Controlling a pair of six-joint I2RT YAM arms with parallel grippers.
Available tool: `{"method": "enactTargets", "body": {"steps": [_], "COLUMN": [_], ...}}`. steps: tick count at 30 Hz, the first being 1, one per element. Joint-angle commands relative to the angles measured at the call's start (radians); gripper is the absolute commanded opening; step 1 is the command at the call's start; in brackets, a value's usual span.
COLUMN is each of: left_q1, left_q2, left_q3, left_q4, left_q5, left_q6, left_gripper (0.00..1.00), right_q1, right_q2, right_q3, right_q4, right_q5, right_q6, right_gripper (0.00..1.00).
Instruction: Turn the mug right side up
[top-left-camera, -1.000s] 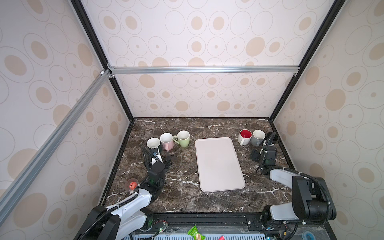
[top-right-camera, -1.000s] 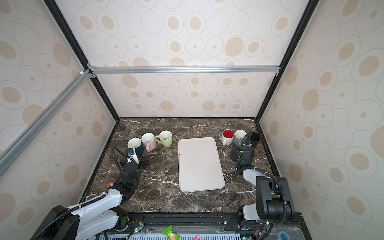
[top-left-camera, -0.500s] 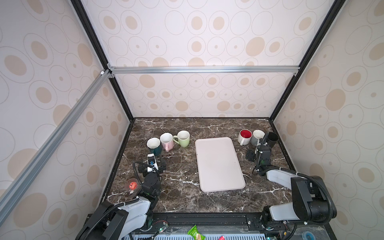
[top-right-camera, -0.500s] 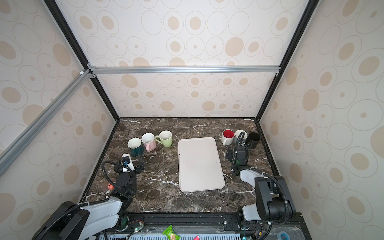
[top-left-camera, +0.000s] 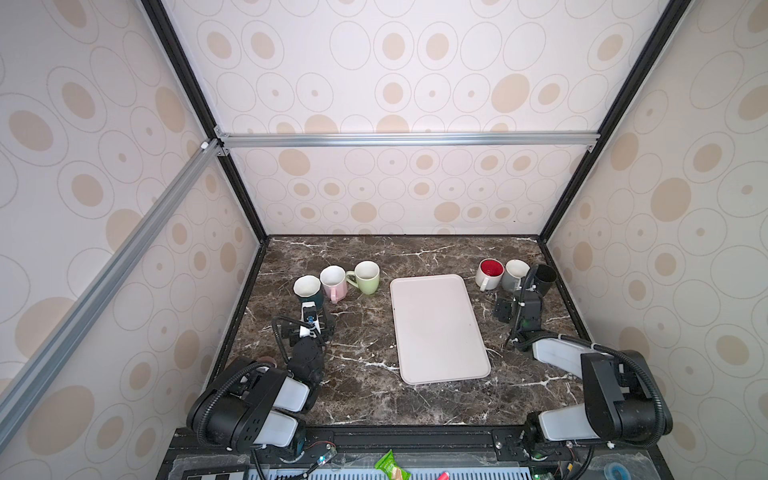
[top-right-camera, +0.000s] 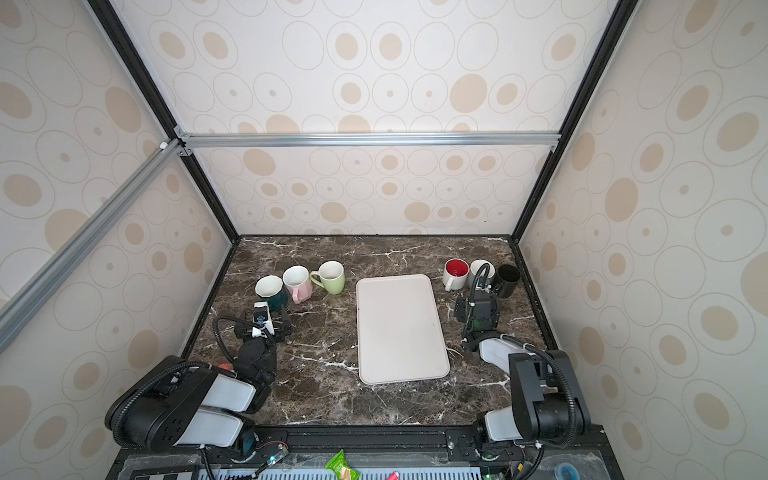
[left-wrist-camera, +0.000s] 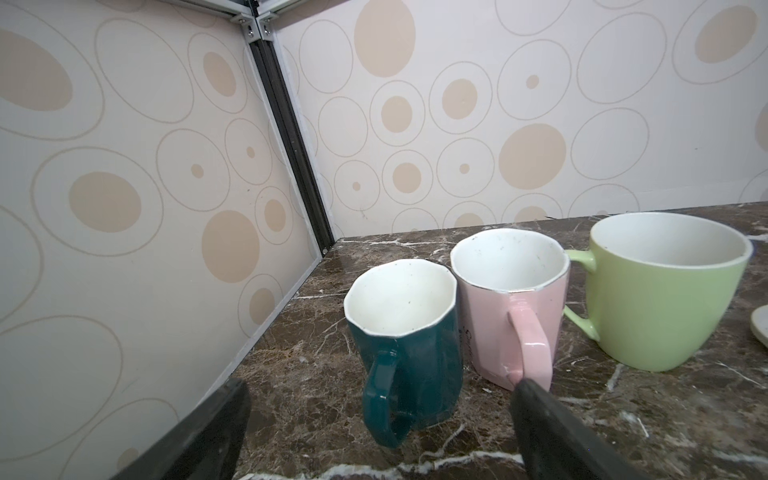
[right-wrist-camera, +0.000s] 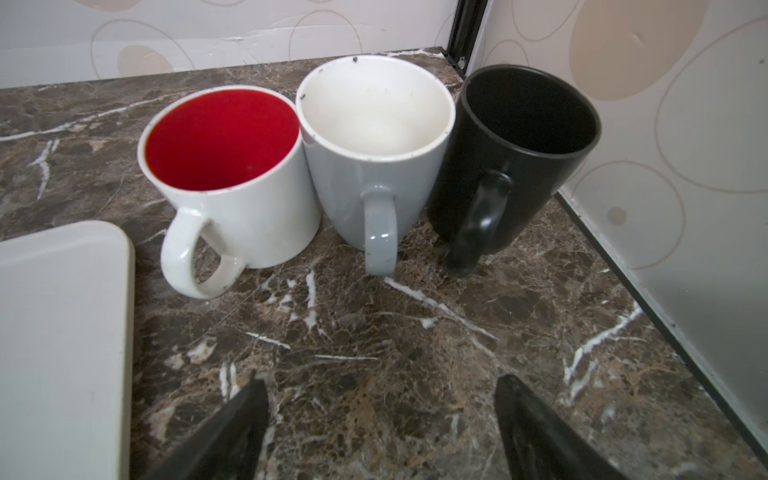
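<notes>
As it sits, teal mug (left-wrist-camera: 415, 365) vert., mouth up

Illegible script (on pink mug (left-wrist-camera: 486, 328))

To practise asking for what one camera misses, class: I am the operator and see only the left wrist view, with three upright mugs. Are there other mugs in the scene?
Observer: Yes, three more stand on the right side: a red-lined mug, a grey mug and a black mug.
Operator: Is any of those upside down?
Observer: No, all three stand mouth up in the right wrist view.
Operator: What lies between the two groups?
Observer: A tray, flat and bare in both top views.
</notes>
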Motion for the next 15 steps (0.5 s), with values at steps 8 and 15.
{"method": "enactTargets", "body": {"steps": [8,15], "left_q1": [0.085,0.15], "left_q2": [0.128,0.129], "left_q3": [0.028,0.029], "left_q4": [0.179,0.151], "left_q5": [0.085,0.185], "left_q6": [0.006,-0.052], "left_gripper": [0.98,0.98], "right_q1": [0.003,0.01], "right_q2": [0.098,0.086], "right_q3": [0.039,0.0], "right_q4": [0.106,0.168], "right_q5": [0.079,0.047], "right_q6": [-0.048,-0.069], "right_gripper": [0.88,0.9]}}
